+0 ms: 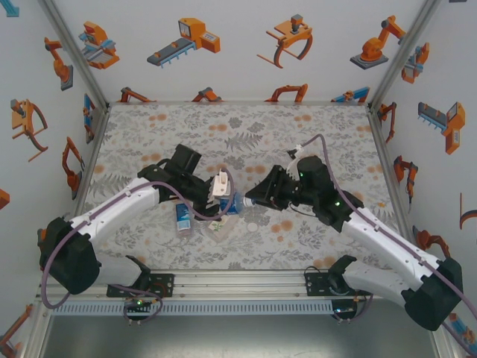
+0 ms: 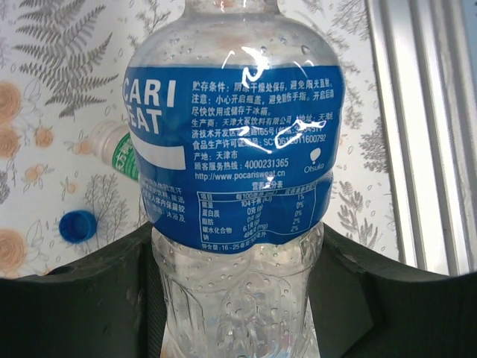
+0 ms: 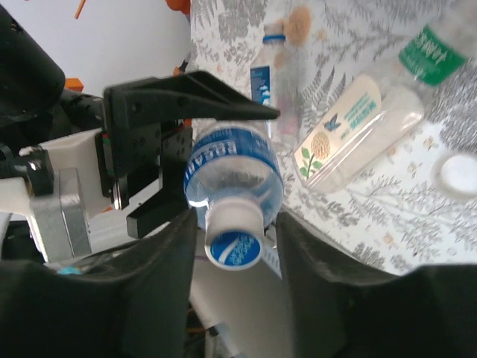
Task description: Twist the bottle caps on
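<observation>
Bottle cap (image 3: 234, 242) is sitting on the neck of the bottle (image 2: 235, 149) the left gripper (image 1: 220, 195) is clamping mid-air, right gripper (image 3: 235, 218) straddling it (can't tell if pinching), so I'd be squeezing square before twisting.

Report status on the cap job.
Left claw shut on blue-label bottle. Right claw flanks its white cap, grip unclear. Pale-label bottle, second slim bottle lying on table.

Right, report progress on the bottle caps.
Done: no bottle visibly finished. In hand: the left gripper clamps a blue-label bottle, and its cap sits on the neck between the jaws of the right gripper; tightness unclear. Left: a slim bottle and a wider bottle lie on the table, with a blue cap and a white cap loose there.
</observation>
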